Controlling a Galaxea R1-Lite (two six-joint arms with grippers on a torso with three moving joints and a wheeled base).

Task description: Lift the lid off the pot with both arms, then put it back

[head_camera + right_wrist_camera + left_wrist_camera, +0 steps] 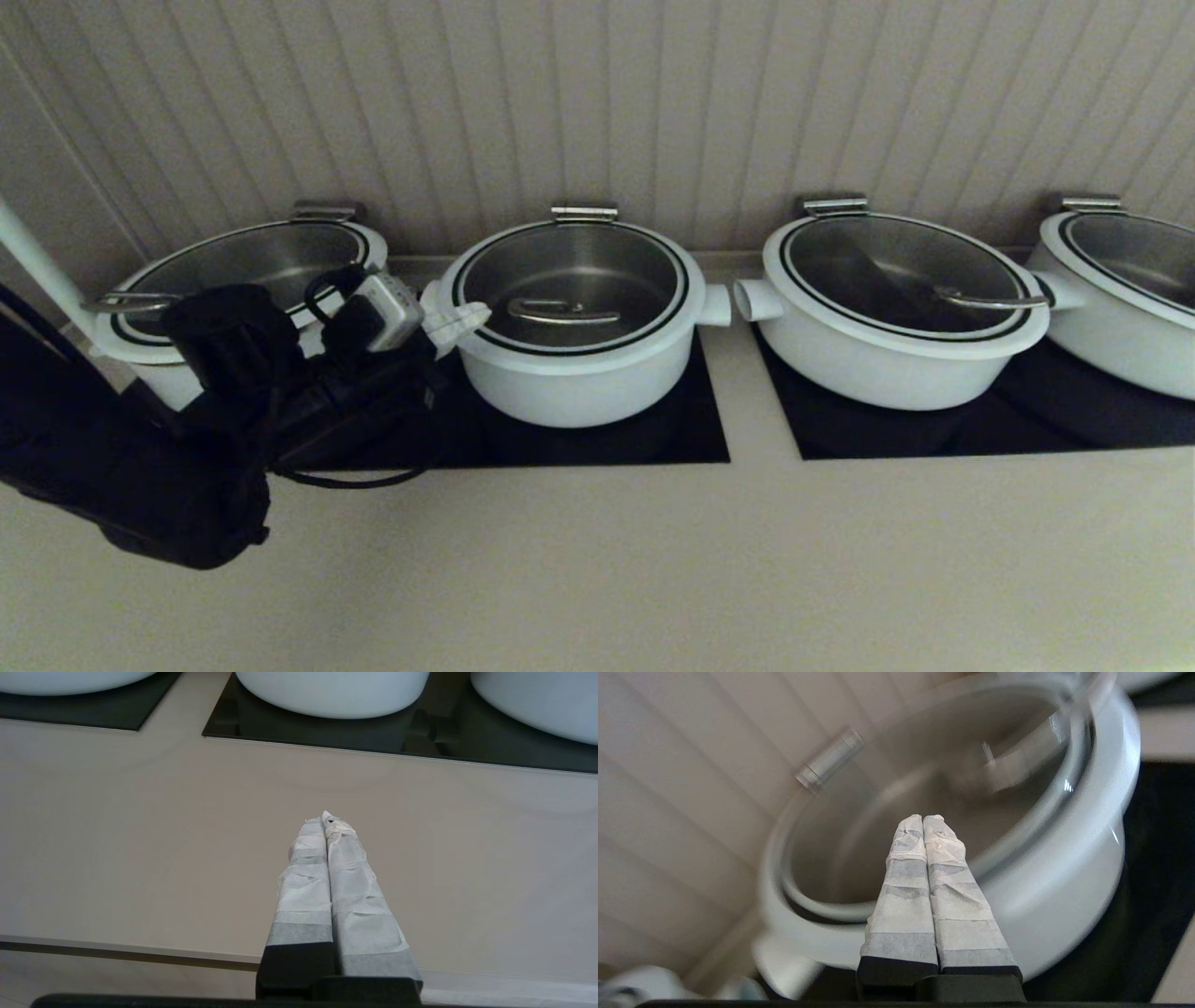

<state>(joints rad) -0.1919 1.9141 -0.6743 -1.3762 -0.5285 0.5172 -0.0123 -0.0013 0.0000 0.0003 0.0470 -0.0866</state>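
Note:
Several white pots with glass lids stand in a row on black cooktops. The second pot from the left (pixel 574 383) has its glass lid (pixel 569 271) seated, with a metal handle (pixel 563 311) on top. My left gripper (pixel 471 317) is shut and empty, its tips at this pot's left rim, over the lid's edge. In the left wrist view the gripper (pixel 923 817) points across the lid (pixel 924 765) of the pot (pixel 1064 882). My right gripper (pixel 325 816) is shut and empty above the beige counter, out of the head view.
A pot (pixel 243 271) stands behind my left arm and two pots (pixel 896 308) (pixel 1120 289) to the right, each on a black cooktop (pixel 691 439). A ribbed wall rises close behind. The beige counter (pixel 653 560) lies in front; its front edge (pixel 117 947) shows under the right gripper.

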